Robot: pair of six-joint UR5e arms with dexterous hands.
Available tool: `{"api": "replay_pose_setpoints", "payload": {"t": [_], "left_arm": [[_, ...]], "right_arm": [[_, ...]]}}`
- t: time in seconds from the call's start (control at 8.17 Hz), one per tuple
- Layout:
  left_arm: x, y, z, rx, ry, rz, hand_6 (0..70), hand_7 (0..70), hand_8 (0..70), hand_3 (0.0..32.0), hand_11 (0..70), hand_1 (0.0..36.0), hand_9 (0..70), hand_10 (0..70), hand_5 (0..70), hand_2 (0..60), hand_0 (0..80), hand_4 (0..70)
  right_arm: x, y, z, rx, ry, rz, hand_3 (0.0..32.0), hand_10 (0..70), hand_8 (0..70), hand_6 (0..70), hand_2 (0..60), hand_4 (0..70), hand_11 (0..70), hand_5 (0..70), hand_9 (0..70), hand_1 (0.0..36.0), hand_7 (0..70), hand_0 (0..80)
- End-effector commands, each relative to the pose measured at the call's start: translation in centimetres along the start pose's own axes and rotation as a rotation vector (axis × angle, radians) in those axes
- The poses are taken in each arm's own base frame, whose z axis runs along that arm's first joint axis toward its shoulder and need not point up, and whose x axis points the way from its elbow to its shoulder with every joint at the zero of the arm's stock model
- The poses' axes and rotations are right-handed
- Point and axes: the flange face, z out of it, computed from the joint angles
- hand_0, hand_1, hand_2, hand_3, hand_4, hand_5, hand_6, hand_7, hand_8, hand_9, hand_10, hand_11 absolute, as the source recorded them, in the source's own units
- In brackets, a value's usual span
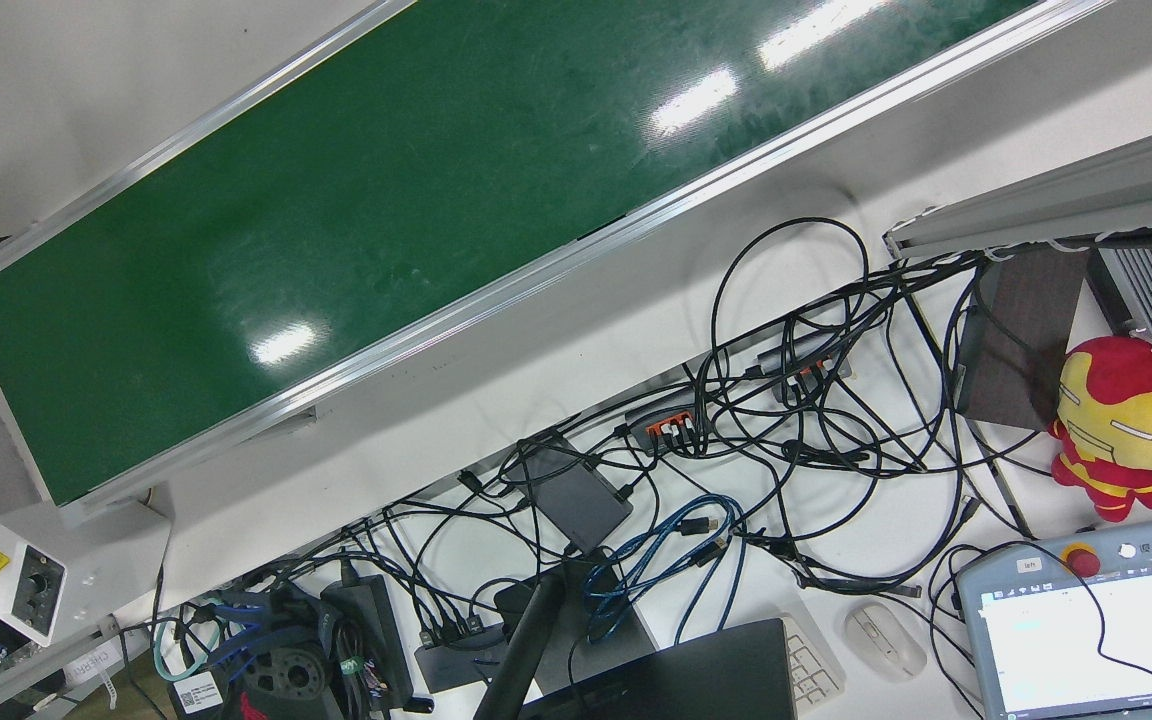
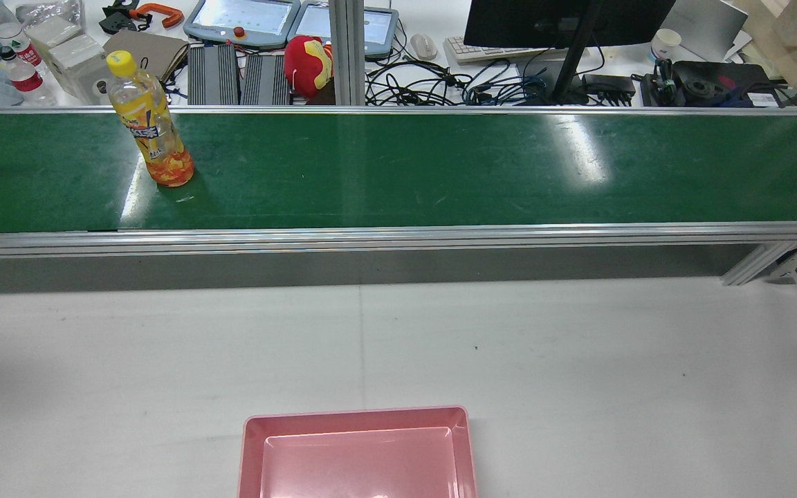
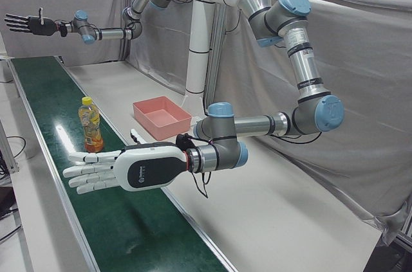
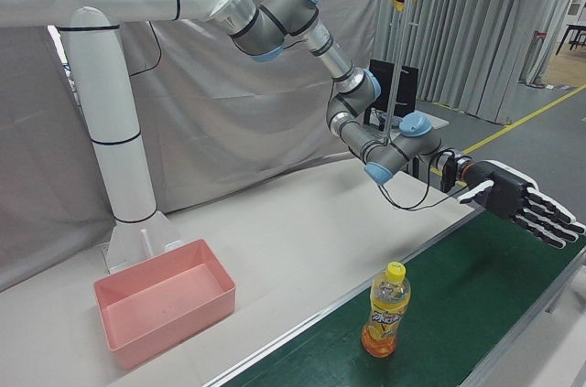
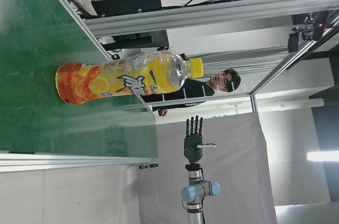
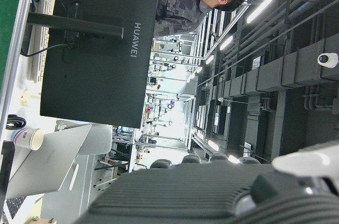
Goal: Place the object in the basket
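Note:
An orange-drink bottle (image 2: 151,131) with a yellow cap stands upright on the green belt (image 2: 440,166), toward the robot's left. It also shows in the left-front view (image 3: 90,125), the right-front view (image 4: 386,309) and the left hand view (image 5: 127,81). The pink basket (image 2: 357,413) sits empty on the white table near the robot; it also shows in the left-front view (image 3: 174,129) and the right-front view (image 4: 174,323). My left hand (image 3: 109,170) hovers open over the belt, apart from the bottle on its outer side, and also shows in the right-front view (image 4: 522,204). My right hand (image 3: 29,24) is open over the belt's far end.
Behind the belt lies a desk with a monitor (image 2: 564,21), tangled cables (image 1: 796,400), a red plush (image 2: 308,59) and water bottles (image 2: 11,48). The white table (image 2: 578,360) lies between the belt and the basket. Grey curtains hang behind the arms.

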Motion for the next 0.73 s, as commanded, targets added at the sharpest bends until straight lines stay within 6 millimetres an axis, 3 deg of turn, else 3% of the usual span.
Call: {"api": "replay_pose_setpoints", "payload": {"t": [0.0, 0.24, 0.37, 0.61], "left_arm": [[-4.8, 2.1, 1.5, -0.037, -0.07, 0.003, 0.0, 0.0, 0.0, 1.8, 6.1, 26.5, 0.0, 1.8, 12.9, 0.0, 75.5, 4.1], [-4.9, 3.0, 1.5, -0.017, -0.08, 0.041, 0.0, 0.0, 1.1, 2.2, 4.2, 27.7, 0.2, 0.5, 12.1, 0.0, 78.1, 4.3], [-6.2, 4.6, 1.4, -0.024, -0.101, 0.049, 0.0, 0.0, 0.7, 3.4, 2.8, 24.9, 0.0, 0.0, 10.7, 0.0, 80.0, 4.1], [-10.0, 5.4, 1.8, -0.028, -0.127, 0.047, 0.0, 0.0, 2.6, 2.6, 3.0, 23.3, 2.1, 0.0, 11.9, 0.0, 80.0, 4.5]], "right_arm": [[0.0, 0.0, 0.0, 0.0, 0.001, 0.0, 0.0, 0.0, 0.0, 0.0, 0.0, 0.0, 0.0, 0.0, 0.0, 0.0, 0.0, 0.0], [0.0, 0.0, 0.0, 0.0, 0.0, 0.0, 0.0, 0.0, 0.0, 0.0, 0.0, 0.0, 0.0, 0.0, 0.0, 0.0, 0.0, 0.0], [0.0, 0.0, 0.0, 0.0, 0.0, 0.0, 0.0, 0.0, 0.0, 0.0, 0.0, 0.0, 0.0, 0.0, 0.0, 0.0, 0.0, 0.0], [0.0, 0.0, 0.0, -0.001, 0.0, 0.0, 0.0, 0.0, 0.0, 0.0, 0.0, 0.0, 0.0, 0.0, 0.0, 0.0, 0.0, 0.0]]}}
